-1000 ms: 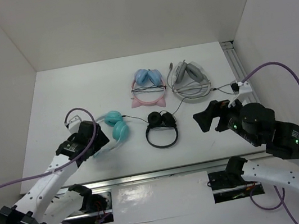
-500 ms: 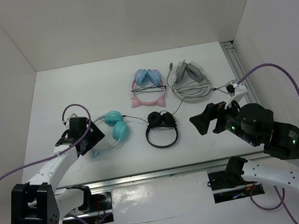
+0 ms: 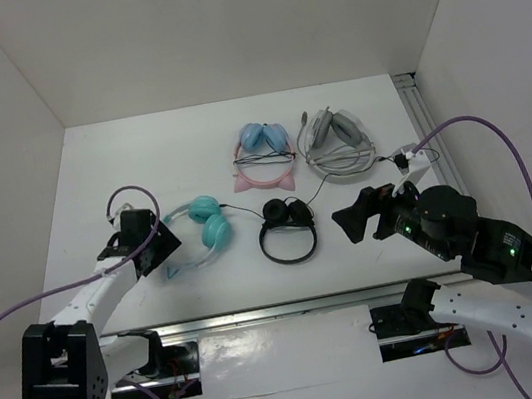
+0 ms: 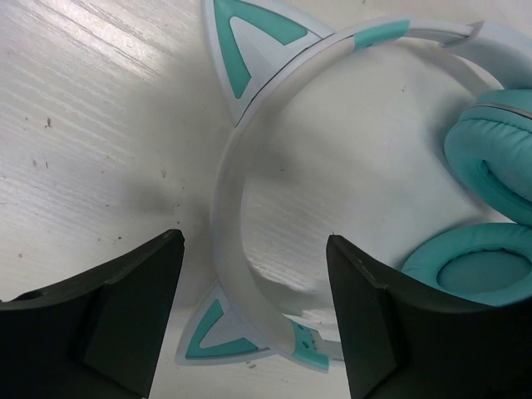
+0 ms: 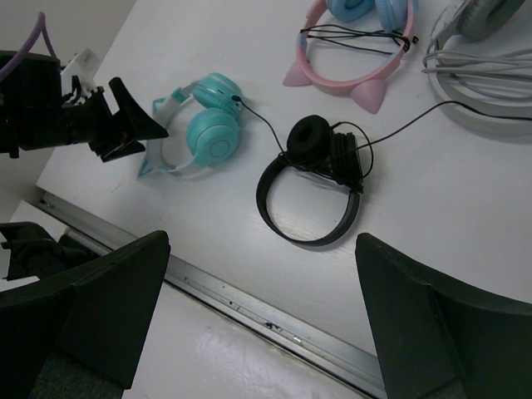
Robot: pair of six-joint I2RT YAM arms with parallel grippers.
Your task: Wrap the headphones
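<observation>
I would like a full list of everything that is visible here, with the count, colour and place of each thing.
teal headphones: one, teal cups, whitish cat-ear band, thin black cable, left part of the table
black headphones: one, black, middle of the table
pink headphones: one, pink cat-ear band, blue cups, far middle
grey headphones: one, grey-white, far right, beside the pink pair
table: one, white, under all of them
rails: two, silver, front and right edges of the table
left gripper: one, black, open, a jaw on either side of the teal pair's band
right gripper: one, black, open, above the table, right of the black pair
</observation>
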